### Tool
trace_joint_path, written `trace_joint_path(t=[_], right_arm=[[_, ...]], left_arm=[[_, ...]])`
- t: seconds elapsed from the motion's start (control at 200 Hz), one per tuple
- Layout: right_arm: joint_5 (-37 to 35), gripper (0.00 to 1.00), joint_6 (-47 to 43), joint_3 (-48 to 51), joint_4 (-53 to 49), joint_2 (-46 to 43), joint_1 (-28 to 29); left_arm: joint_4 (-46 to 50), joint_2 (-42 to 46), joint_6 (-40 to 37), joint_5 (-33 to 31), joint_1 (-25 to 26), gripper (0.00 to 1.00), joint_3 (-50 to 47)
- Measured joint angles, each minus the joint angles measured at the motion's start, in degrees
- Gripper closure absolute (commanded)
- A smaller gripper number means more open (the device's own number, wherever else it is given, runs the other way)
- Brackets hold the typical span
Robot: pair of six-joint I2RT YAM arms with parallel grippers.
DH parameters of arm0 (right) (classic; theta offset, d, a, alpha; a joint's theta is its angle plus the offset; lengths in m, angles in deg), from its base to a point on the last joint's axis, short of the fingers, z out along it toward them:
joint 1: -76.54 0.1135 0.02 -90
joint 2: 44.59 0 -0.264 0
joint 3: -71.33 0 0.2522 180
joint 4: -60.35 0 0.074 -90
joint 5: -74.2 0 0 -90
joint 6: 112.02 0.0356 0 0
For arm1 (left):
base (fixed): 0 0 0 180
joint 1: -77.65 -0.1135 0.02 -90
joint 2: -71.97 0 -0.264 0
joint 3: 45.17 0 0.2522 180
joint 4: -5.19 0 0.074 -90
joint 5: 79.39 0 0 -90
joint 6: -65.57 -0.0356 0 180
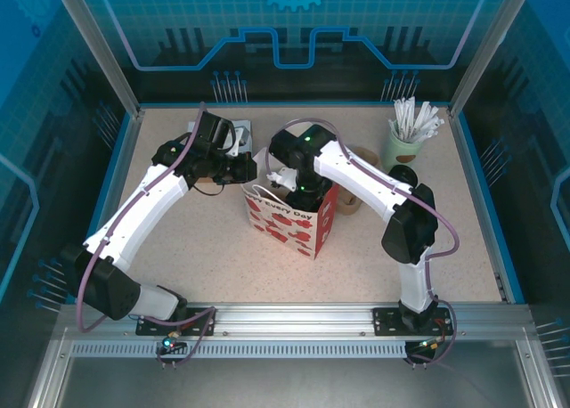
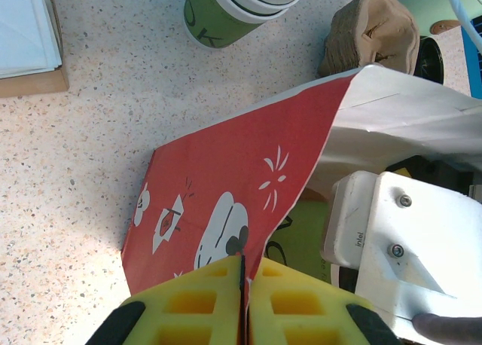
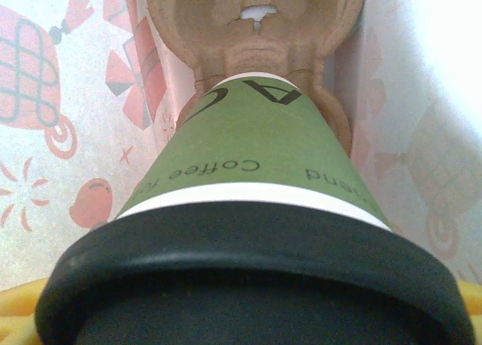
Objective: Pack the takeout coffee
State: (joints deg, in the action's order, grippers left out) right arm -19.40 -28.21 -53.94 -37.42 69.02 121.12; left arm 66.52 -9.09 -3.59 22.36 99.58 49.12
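Cup [image 3: 256,145]: held upright just above the cardboard tray [image 3: 252,29], inside the bag [image 2: 226,187]
Right claw [image 3: 245,322]: reaching straight down from above, clamping its lid end
Left claw [image 2: 242,300]: pinching the bag's rim, holding it open

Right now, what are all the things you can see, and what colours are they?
paper bag: one, red and white, table middle, open.
takeout coffee cup: one, green with black lid, inside the bag.
cardboard holder: one, brown, under that cup.
spare holder: one, brown, beyond the bag.
stacked cups: one stack, green and white, beyond the bag.
pot of sticks: one, pale green, white sticks, far right.
flat white stack: one, far side of table.
left gripper: yellow pads, shut on the bag's edge.
right gripper: yellow fingers either side of the cup's lid, inside the bag.
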Motion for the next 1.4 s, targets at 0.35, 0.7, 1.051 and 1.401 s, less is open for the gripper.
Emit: trace_joint_path(t=[0.35, 0.7, 1.051, 1.401], right_arm=[[0.0, 0.26, 0.0, -0.7, -0.7, 0.0, 0.0], [0.0, 0.26, 1.0, -0.8, -1.9, 0.0, 0.0], [0.7, 0.26, 2.8, -3.3, -2.9, 0.0, 0.0], [1.3, 0.26, 4.1, -6.3, -4.5, -0.5, 0.0]], left_arm=[[0.0, 0.0, 0.0, 0.0, 0.0, 0.91, 0.0], [0.0, 0.0, 0.0, 0.0, 0.1, 0.91, 0.0], [0.0, 0.0, 0.0, 0.0, 0.1, 0.91, 0.0], [0.0, 0.0, 0.0, -0.4, 0.3, 0.91, 0.0]])
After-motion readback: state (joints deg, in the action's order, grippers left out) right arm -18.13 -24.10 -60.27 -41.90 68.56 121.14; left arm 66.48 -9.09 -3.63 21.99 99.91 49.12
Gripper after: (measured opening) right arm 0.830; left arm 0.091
